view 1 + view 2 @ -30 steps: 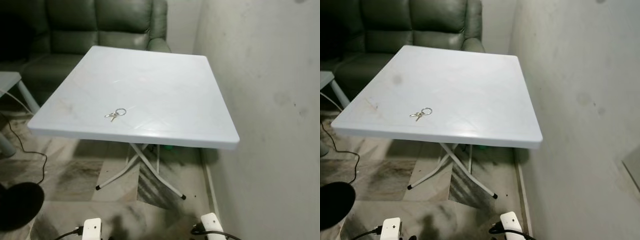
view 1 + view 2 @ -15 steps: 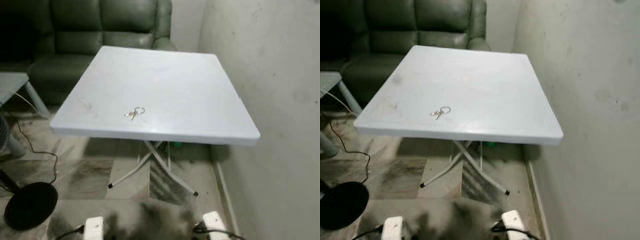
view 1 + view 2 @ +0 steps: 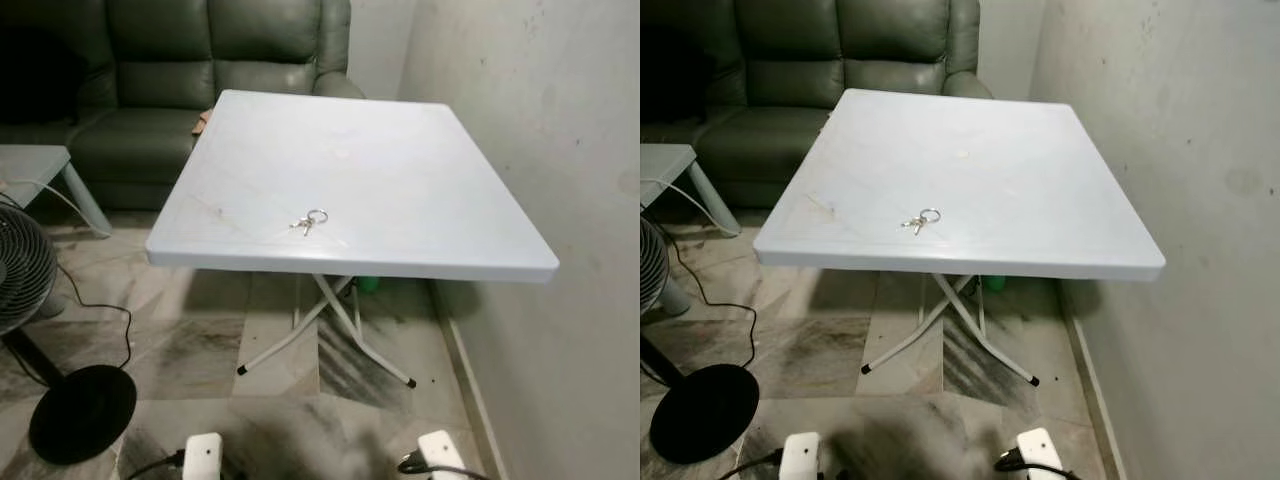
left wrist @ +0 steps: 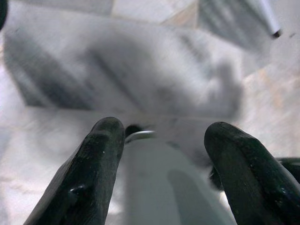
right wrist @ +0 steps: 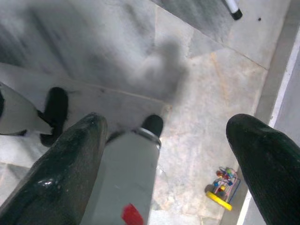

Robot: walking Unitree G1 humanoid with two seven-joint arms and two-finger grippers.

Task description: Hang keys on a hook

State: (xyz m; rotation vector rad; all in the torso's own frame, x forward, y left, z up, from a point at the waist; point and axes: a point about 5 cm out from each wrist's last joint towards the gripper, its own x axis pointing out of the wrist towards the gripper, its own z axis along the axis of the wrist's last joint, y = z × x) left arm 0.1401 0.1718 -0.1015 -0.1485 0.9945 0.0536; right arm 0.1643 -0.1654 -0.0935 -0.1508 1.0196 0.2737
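A small bunch of silver keys on a ring [image 3: 309,220] lies near the front edge of the square white plastic folding table [image 3: 400,190]. Both arms are moving: left gripper [image 4: 161,154] and right gripper [image 5: 166,154] each have 2 black fingers spread apart, empty, above the marble floor [image 5: 206,89].

Left claw [image 4: 161,154] agape over floor [image 4: 140,61]

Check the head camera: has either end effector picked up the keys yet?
No, the keys lie on the white table near its front edge, with nothing touching them.

Keys [image 3: 309,220] too small to count; fan [image 3: 20,270] cut off.
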